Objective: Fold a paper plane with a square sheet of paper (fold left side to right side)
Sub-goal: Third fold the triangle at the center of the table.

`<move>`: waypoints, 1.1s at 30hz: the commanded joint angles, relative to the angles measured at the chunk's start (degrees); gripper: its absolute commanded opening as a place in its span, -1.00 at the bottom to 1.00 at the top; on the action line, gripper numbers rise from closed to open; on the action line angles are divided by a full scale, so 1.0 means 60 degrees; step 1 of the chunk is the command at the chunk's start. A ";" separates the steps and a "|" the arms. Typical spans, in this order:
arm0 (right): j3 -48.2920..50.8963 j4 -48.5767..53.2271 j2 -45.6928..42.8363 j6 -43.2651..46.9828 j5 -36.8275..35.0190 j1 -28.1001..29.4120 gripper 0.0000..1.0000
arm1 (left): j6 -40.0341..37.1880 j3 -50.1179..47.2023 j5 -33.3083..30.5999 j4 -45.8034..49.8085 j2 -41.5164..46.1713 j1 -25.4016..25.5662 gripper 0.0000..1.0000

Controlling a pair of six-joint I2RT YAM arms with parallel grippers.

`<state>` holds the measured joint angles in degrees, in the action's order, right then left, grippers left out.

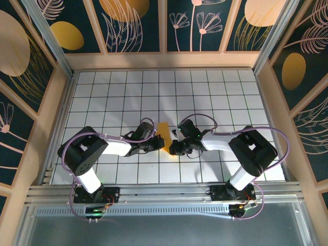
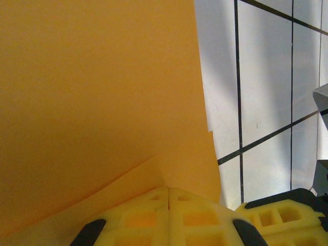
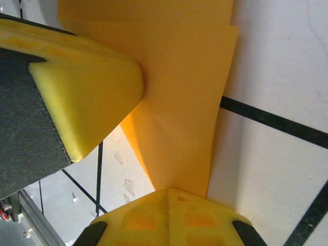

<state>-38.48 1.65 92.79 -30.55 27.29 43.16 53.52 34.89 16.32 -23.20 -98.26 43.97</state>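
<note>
I see my left gripper [image 2: 169, 190] pinched tight on the orange paper sheet [image 2: 97, 92] just ahead of it; my right gripper [image 3: 168, 192], close beside, clamps the same sheet.

Arms bent inward, left pincer [image 1: 160, 143] and right pincer [image 1: 173, 148] close together, jaws closed (each on the paper [image 1: 163, 131])
</note>
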 commanded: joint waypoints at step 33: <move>-0.0289 0.0329 0.0487 -0.1029 -0.0683 0.0454 -1.00 | 0.0057 -0.0339 -0.0590 0.0667 -0.0337 0.0158 -1.00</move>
<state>-42.24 0.80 96.09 -34.96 25.30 45.65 54.30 34.76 15.35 -23.79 -98.37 44.27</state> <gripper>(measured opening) 0.051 0.048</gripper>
